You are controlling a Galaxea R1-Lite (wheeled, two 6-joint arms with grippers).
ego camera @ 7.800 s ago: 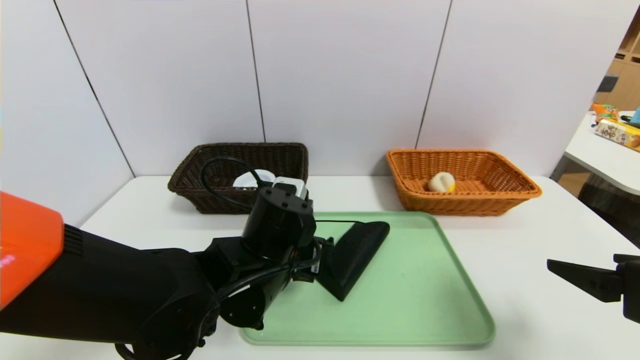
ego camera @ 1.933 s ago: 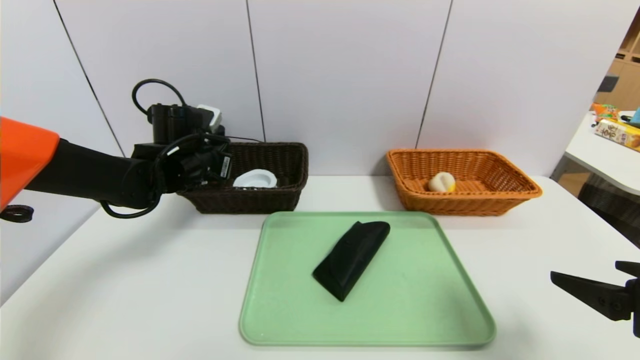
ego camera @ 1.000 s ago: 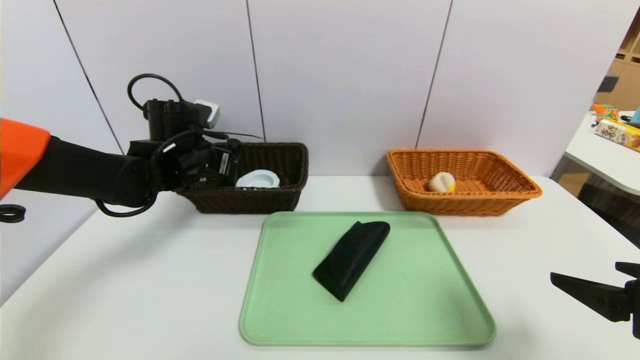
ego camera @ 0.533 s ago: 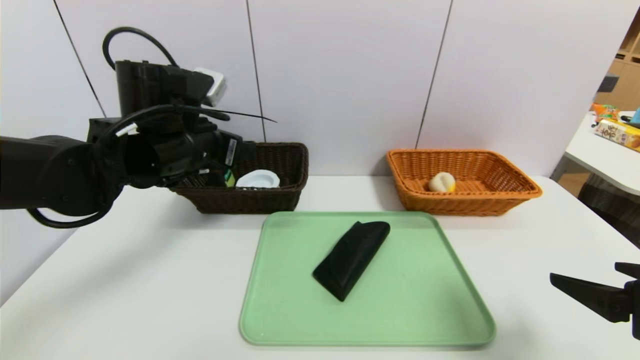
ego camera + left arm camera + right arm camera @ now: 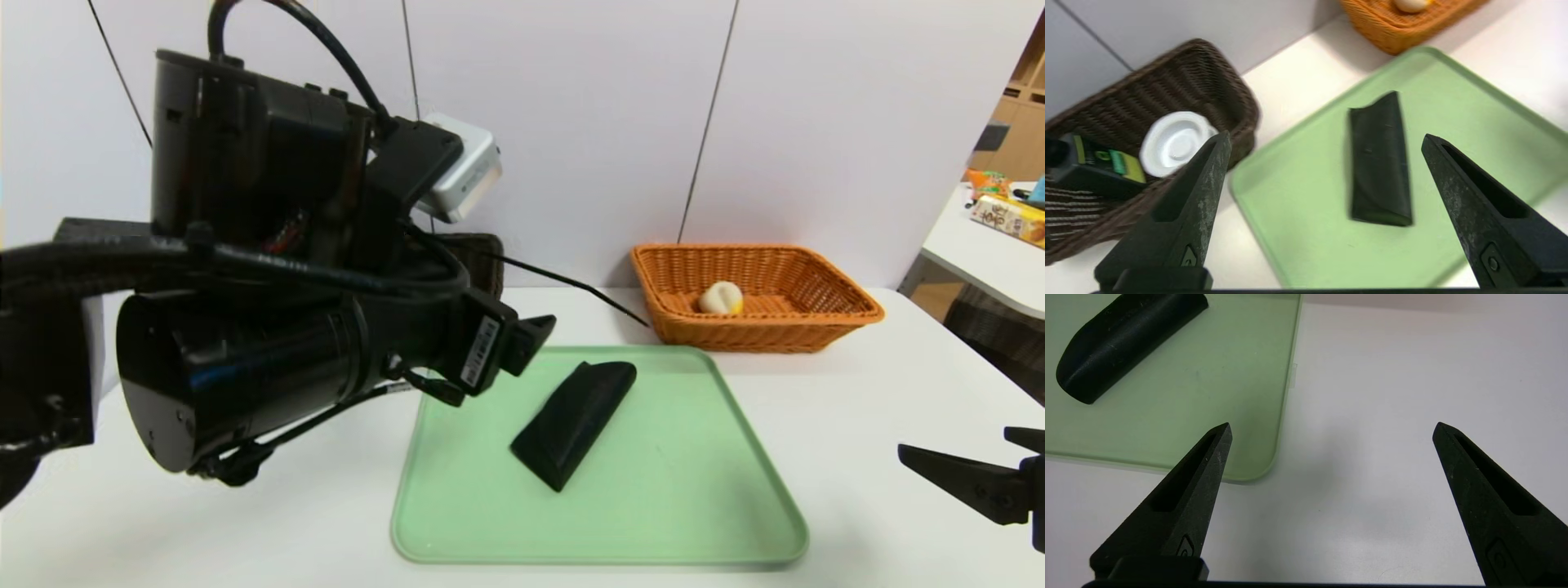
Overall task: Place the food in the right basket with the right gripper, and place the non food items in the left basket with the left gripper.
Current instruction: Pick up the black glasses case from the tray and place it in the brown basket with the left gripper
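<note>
head view: the robot's left gripper (image 5: pixel 531 336) hangs raised above the white table (image 5: pixel 857 384), close to the camera, its bulky black arm hiding nearly all of the rectangular dark brown woven wicker basket (image 5: pixel 482 257) at the back left; from here only one fingertip shows, so the spread of its fingers cannot be judged. a black elongated wedge-shaped block (image 5: pixel 574 422) lies at a slant near the middle of the pale green rounded plastic tray (image 5: pixel 718 506). behind the tray to the right, the rectangular orange-tan woven wicker basket (image 5: pixel 816 322) holds a small round off-white bun with a yellow-orange top (image 5: pixel 721 297). the right gripper (image 5: pixel 976 482) sits low at the right edge of the table, well apart from the tray. left wrist view: the left gripper's two black fingers (image 5: pixel 1196 196) stand spread wide with nothing between them, above the tray's edge, framing the wedge block (image 5: pixel 1380 163) below. the dark brown basket (image 5: pixel 1126 114) contains a white round lid (image 5: pixel 1173 143) and, just beside it, a dark green square bottle with a green label (image 5: pixel 1098 171) standing upright; whether the two touch is hard to tell in the blur. a corner of the orange basket (image 5: pixel 1396 32) with the bun (image 5: pixel 1410 5) shows beyond. right wrist view: the right gripper's fingers (image 5: pixel 1188 490) are spread wide and empty over bare table (image 5: pixel 1392 396), beside the tray's near right corner (image 5: pixel 1257 457), the wedge block (image 5: pixel 1122 339) farther off on the tray.
</note>
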